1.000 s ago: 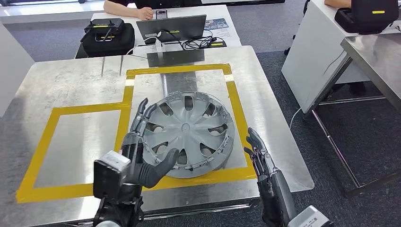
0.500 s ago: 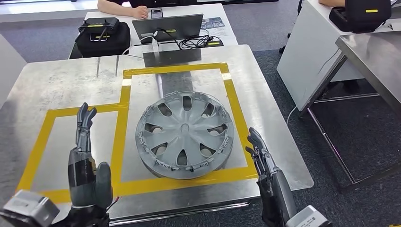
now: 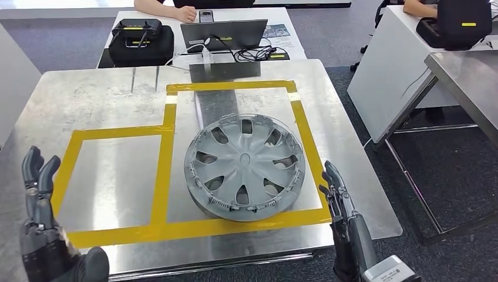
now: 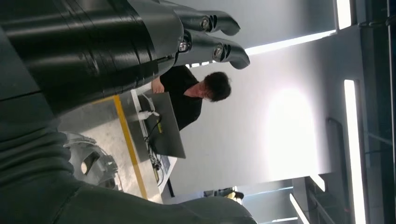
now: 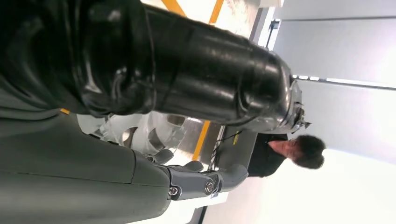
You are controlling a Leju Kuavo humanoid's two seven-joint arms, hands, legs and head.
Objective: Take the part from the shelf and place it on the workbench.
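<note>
Left hand (image 3: 44, 235) hangs low at the near left corner of the worktop (image 3: 88, 100), fingers (image 3: 36, 176) straight, spread a little, holding nothing. The hubcap is well to their right, with one taped bay lying between.

Hubcap (image 3: 245, 167), grey plastic with slotted spokes, lies face down and flat inside the right-hand bay of yellow tape (image 3: 161, 170). Its near rim sits just over the front tape strip. It looks placed; neither hand touches it.

Right hand (image 3: 343, 217) stands at the worktop's front edge, just beside the hubcap's right rim but apart from it, fingers (image 3: 332, 182) extended and slightly parted, empty.

Step in hand, as I judge it: release and clear away. Done well, both hands draw back toward the robot's body and outward, not sweeping inward, so no fingertip catches the rim and skids the hubcap off the tape. The right hand has the least margin.

Room: bare metal beyond the left fingers; beyond the right fingers, the worktop's right edge and open floor. Far past the fingertips, a metal upright, a laptop (image 3: 223, 32), cables, a black case (image 3: 141, 41), and a seated person (image 4: 196, 93) at the next desk.
</note>
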